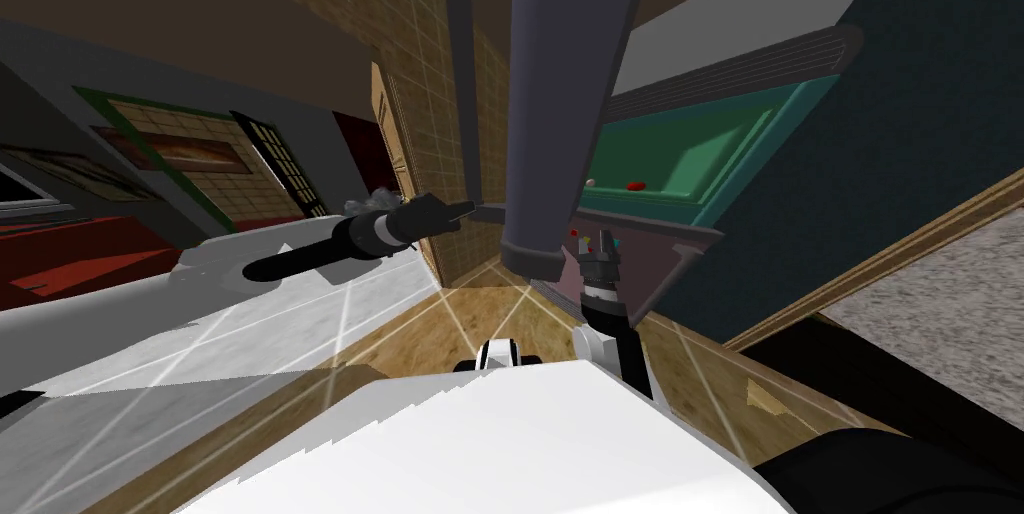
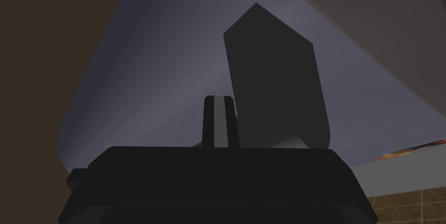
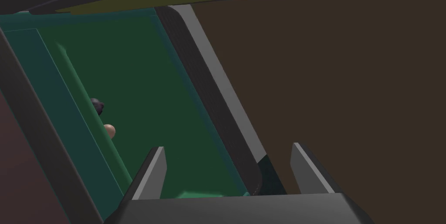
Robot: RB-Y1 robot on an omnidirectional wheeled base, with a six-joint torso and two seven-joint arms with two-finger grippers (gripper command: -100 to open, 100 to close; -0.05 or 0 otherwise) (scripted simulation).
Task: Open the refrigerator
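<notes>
Two arms are up at the refrigerator (image 1: 720, 153), which stands straight ahead of the robot with its green inside showing. Its grey door (image 1: 570, 88) is swung out and seen nearly edge-on in the head view, between the two arms. The left gripper (image 1: 462, 210) reaches in from the robot's left to the lower end of a thin dark bar (image 1: 461, 68) that runs along the door's outer face and is probably its handle. In the left wrist view both fingers stand right beside a dark slab, with the grey door behind. They are shut against each other with nothing between them, so this gripper is not clamped on the bar. The right gripper (image 3: 227, 146) is below the door's lower end, at the front edge of the cabinet. Its fingers are spread wide with nothing between them, and the cabinet's ribbed grey rim (image 3: 209, 82) runs past them. Inside, against the green wall, sit a small pale ball (image 3: 109, 130) and a dark lump (image 3: 96, 105) just beside it.
</notes>
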